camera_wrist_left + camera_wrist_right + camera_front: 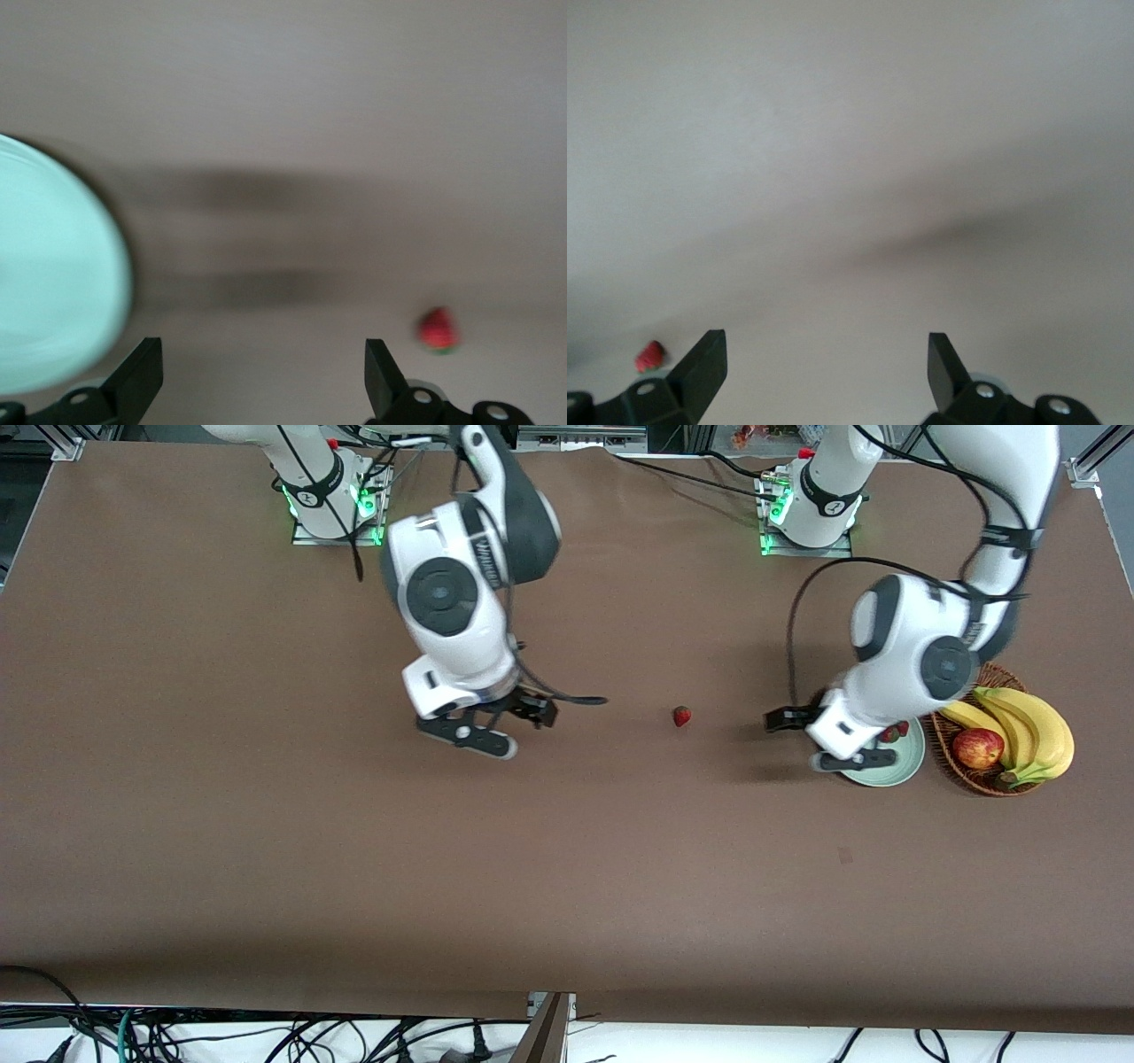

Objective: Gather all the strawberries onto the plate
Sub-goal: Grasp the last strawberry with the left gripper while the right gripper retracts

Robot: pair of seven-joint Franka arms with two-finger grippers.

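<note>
Strawberries are split between two spots: one lone strawberry (681, 716) lies on the bare brown table (266, 850) about midway between the two grippers, and two more (893, 732) sit in the plate (897, 769), mostly covered by the left arm's wrist, so only slivers of red and green show there.

The left gripper (842, 742) hangs well above the table at the plate's edge, its fingers (142, 372) spread wide with nothing between them. In its wrist view the plate (53, 292) fills one side as a pale mint blur, and the lone strawberry (438, 329) shows just past the other finger.

The right gripper (485, 728) hangs over open table toward the right arm's end, its fingers (704, 363) also wide apart and empty. Its wrist view shows only blurred tabletop and the lone strawberry (649, 356) beside one finger.

Just beside the plate, toward the left arm's end of the table, stands a wicker basket (948, 735) holding a bunch of bananas (1028, 731) and a red apple (977, 747). The left arm's elbow covers part of the basket's rim. A black cable (797, 629) loops from the left arm down to its wrist.

Both wrist views are smeared, so the strawberry's cap is hard to make out in them.
</note>
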